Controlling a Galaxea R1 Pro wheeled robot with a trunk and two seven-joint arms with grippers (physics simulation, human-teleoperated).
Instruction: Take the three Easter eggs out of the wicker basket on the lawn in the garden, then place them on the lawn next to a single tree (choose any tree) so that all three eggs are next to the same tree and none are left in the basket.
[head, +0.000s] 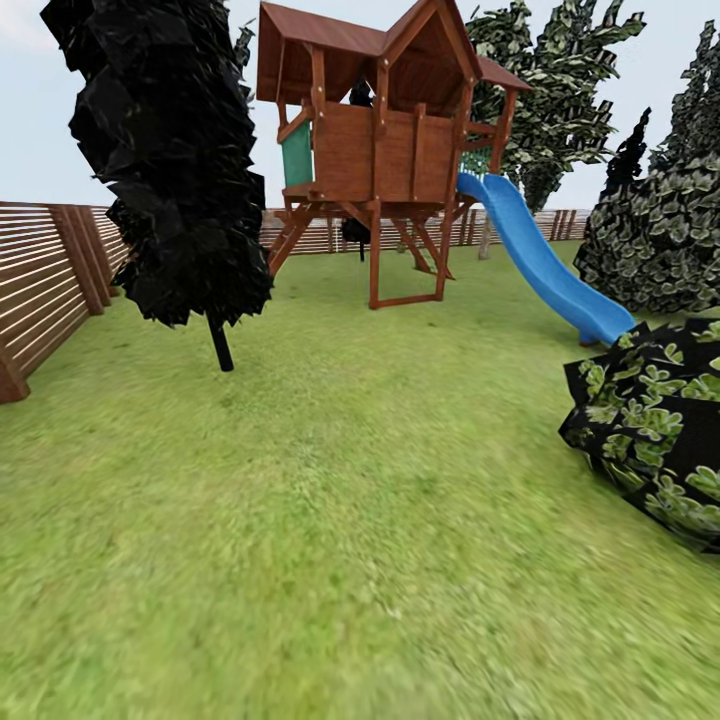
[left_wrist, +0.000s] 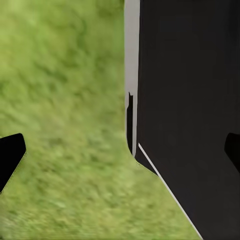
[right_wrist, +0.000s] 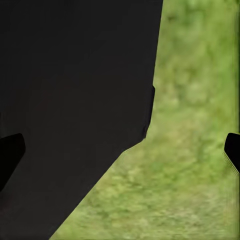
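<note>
The left gripper (left_wrist: 120, 150) is hanging with its jaws spread wide and nothing between them; one dark fingertip is showing at each side of the left wrist view, with blurred grass of the lawn (left_wrist: 65, 100) and a black panel of the robot's own body (left_wrist: 190, 100) beneath. The right gripper (right_wrist: 120, 150) is doing the same: jaws wide apart, holding nothing, with lawn and the dark body panel below.

Further out, the head view is looking across the lawn toward a wooden play tower (head: 385, 130) with a blue slide (head: 545, 260) coming down toward the lawn's right edge. A narrow near-black cypress (head: 170, 150) is standing toward the left, close to the slatted fence (head: 50, 280) bordering the lawn's left edge, and a dark leafy bush (head: 660, 430) is sitting at the right edge. A broad-leaved tree (head: 555, 100) is rising behind the tower near the far fence.

Judging from this, the robot is travelling and searching: the wicker basket and the Easter eggs are not in sight, and no egg is in hand. The next move is probably calling for turning or driving on until the basket comes into view.
</note>
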